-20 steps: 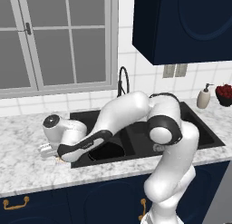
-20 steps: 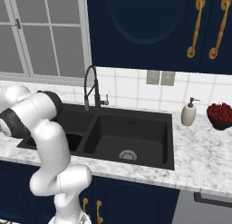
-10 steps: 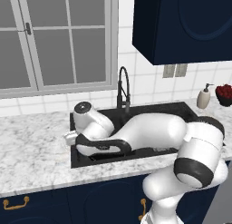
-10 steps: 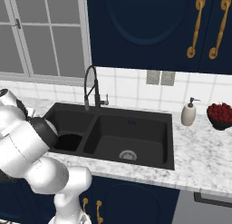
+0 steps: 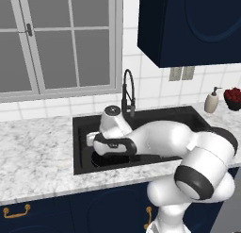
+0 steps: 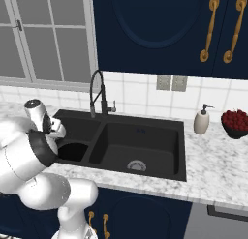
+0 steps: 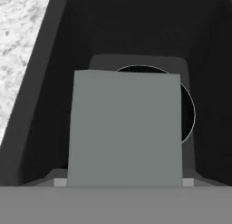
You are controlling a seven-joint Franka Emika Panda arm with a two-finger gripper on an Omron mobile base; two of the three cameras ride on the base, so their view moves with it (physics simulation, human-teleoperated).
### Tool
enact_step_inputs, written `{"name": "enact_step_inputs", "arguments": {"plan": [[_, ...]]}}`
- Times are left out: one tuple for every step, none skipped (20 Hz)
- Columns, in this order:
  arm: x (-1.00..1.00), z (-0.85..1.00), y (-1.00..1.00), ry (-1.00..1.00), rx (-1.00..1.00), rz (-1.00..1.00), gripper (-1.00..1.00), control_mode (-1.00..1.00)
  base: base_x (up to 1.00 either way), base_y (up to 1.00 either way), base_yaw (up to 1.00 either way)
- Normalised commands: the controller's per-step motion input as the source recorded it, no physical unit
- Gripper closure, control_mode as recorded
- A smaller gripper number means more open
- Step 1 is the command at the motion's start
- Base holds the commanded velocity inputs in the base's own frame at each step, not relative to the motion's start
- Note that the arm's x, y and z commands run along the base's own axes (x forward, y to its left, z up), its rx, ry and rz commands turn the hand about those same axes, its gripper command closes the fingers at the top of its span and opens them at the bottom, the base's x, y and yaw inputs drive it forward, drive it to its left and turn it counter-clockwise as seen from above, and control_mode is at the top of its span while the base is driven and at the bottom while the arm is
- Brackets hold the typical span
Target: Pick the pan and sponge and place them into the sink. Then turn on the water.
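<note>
Claw (image 5: 92, 143): positioned low over the left basin, with the hand reaching in from the right in the left base view. Fingers closed on the sponge (image 7: 125, 128), whose grey face rose between them in the hand view and left both tips just showing at its lower corners.
Sponge: held above the left basin floor, not resting on it as far as the hand view showed; its yellow layer was not visible.
Pan (image 7: 188, 112): lay in the left basin directly beneath the sponge; a curved rim edge appeared past the sponge's right side in the hand view, and a dark round shape (image 6: 72, 151) sat on that basin's floor in the right base view. Handle direction could not be determined.
Sink (image 6: 145, 136): right basin contained only its silver drain (image 6: 136, 165).
Faucet (image 6: 98, 94): stood behind the divider between the basins; no stream visible from the spout.
Counter (image 5: 35, 152): marble, carrying a soap dispenser (image 6: 201, 120) and a bowl of red fruit (image 6: 236, 123) right of the sink.
</note>
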Motion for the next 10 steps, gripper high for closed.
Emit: {"name": "enact_step_inputs", "arguments": {"plan": [[0.63, -0.32, 0.0, 0.07, 0.0, -0.08, 1.0, -1.0, 0.0, 0.0, 0.0], [0.53, -0.28, 0.0, 0.09, 0.0, -0.08, 1.0, -1.0, 0.0, 0.0, 0.0], [0.54, -0.31, 0.0, 0.1, 0.0, -0.09, 1.0, -1.0, 0.0, 0.0, 0.0], [0.54, -0.34, 0.0, 0.08, 0.0, -0.09, 1.0, -1.0, 0.0, 0.0, 0.0], [0.47, -0.25, 0.0, 0.06, 0.0, -0.08, 1.0, -1.0, 0.0, 0.0, 0.0], [0.46, -0.39, 0.0, 0.08, 0.0, -0.09, 1.0, -1.0, 0.0, 0.0, 0.0], [0.38, -0.46, 0.0, 0.07, 0.0, -0.09, 1.0, -1.0, 0.0, 0.0, 0.0], [0.33, -0.53, 0.0, 0.04, 0.0, -0.09, 1.0, -1.0, 0.0, 0.0, 0.0], [0.24, -0.46, 0.0, 0.03, 0.0, -0.08, 1.0, -1.0, 0.0, 0.0, 0.0], [0.11, -0.5, 0.19, 0.02, 0.0, -0.07, 1.0, -1.0, 0.0, 0.0, 0.0]]}}
